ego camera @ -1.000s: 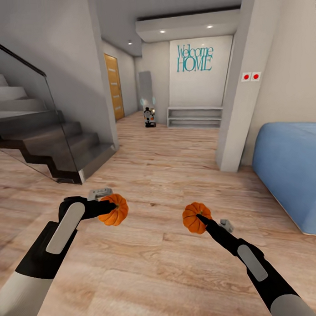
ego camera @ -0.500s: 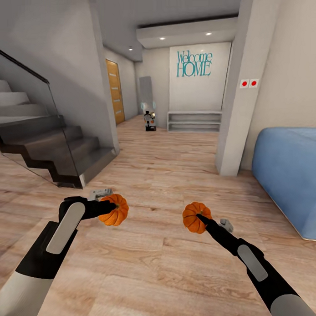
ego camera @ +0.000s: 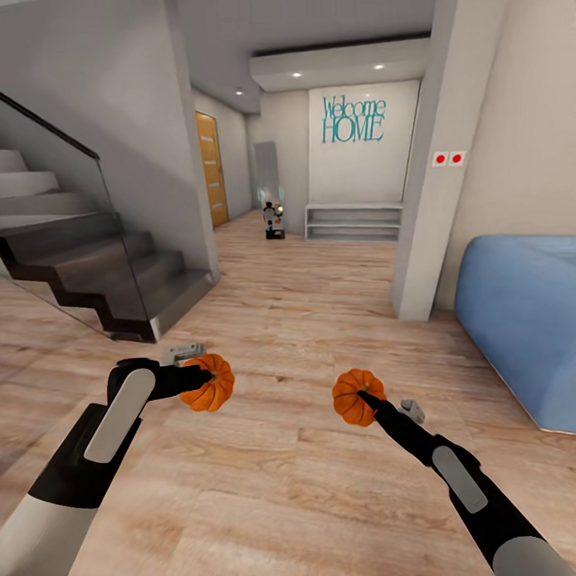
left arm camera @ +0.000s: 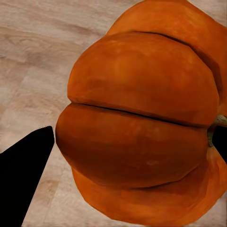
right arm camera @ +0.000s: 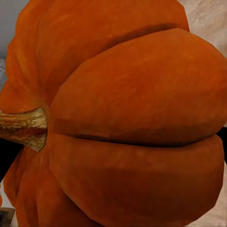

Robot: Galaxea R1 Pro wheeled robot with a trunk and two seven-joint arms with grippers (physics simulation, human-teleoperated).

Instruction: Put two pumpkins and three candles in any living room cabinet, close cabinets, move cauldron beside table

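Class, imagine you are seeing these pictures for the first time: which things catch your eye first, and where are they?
Two orange pumpkins stand out first: the left pumpkin held in the left gripper and the right pumpkin held in the right gripper, both above the wooden floor. Next comes the teal "Welcome HOME" lettering on the far wall, then the blue sofa at the right and the dark staircase at the left.

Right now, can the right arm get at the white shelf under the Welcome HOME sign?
Probably not: the white shelf stands far down the hall, and the right gripper is already shut on a pumpkin.
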